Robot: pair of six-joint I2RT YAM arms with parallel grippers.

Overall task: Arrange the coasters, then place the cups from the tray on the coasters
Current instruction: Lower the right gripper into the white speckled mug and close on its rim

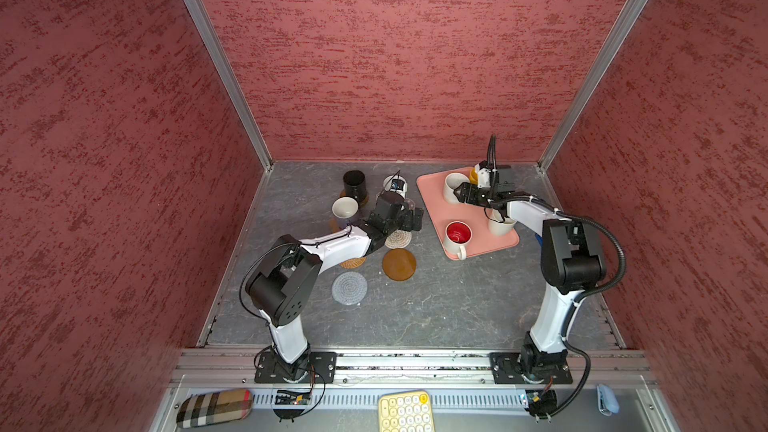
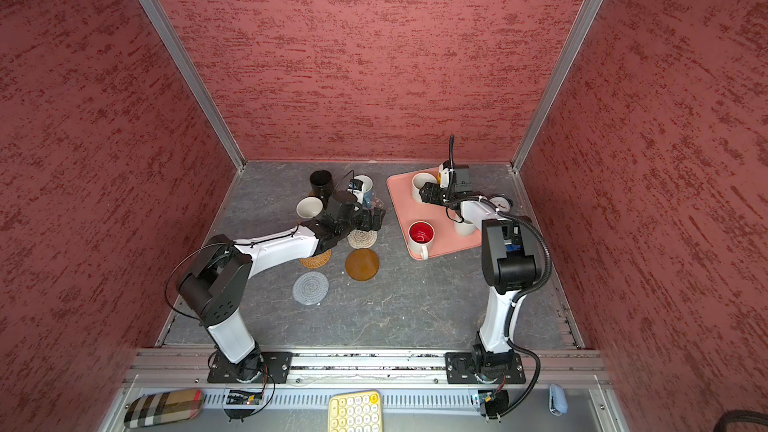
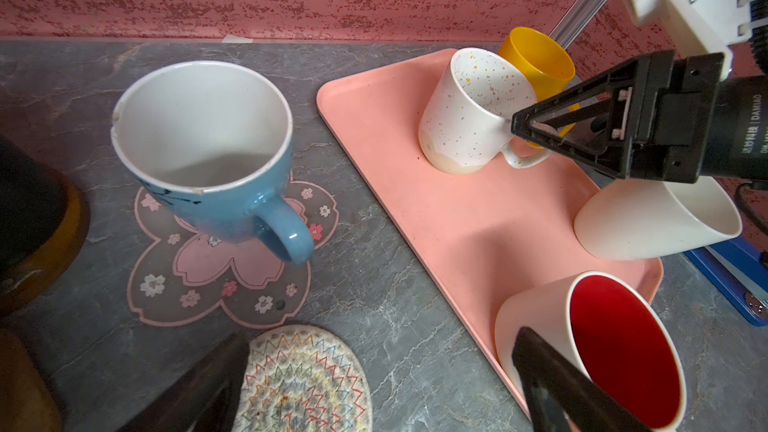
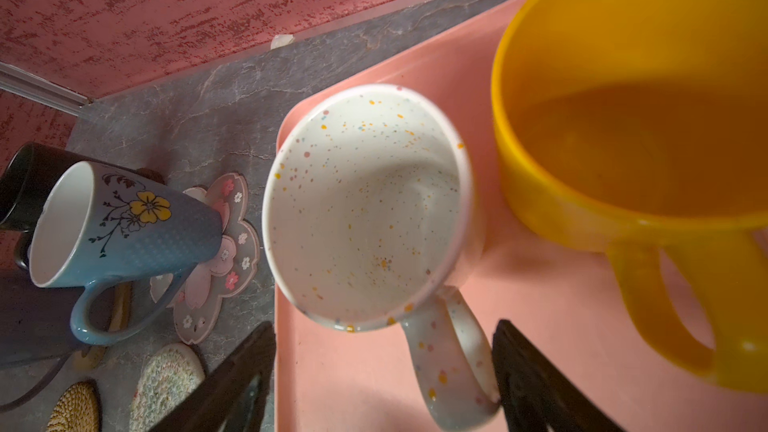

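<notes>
Top views, tray: I see the pink tray (image 1: 432, 207) at the far right of the table, flat and low-rimmed. It carries the speckled white cup (image 1: 454, 187), the red-lined cup (image 1: 457, 234), the cream cup (image 1: 500, 225) and the yellow cup (image 1: 473, 175), which is mostly hidden behind the arm.
Top views, coasters: left of the tray the black cup (image 1: 354, 185) and lavender cup (image 1: 345, 209) stand upright. Bare mats lie nearer me, a glossy brown disc (image 1: 399, 264) and a grey woven round (image 1: 349, 288).
Top views, room: a grey marbled table (image 1: 415, 317), with red textured walls (image 1: 395, 56) on three sides.
Top views, claws: my left gripper (image 1: 415, 218) hangs between the mats and the tray. My right gripper (image 1: 459, 193) is at the speckled white cup.
Left wrist, cup: the light blue cup (image 3: 203, 151) sits upright on the pink flower coaster (image 3: 232, 280), its rim chipped.
Left wrist, claw: the left gripper (image 3: 382, 338) is spread wide and empty, above a zigzag-stitched woven round (image 3: 303, 380).
Right wrist, cup: the speckled white cup (image 4: 365, 201) is flecked orange and pink. It stands upright on the tray, just beside the yellow cup (image 4: 623, 118).
Right wrist, claw: the right gripper (image 4: 384, 326) is wide apart and straddles the cup's handle. One finger (image 4: 532, 376) is at the handle — touching or not, I cannot tell — and the other stands clear.
</notes>
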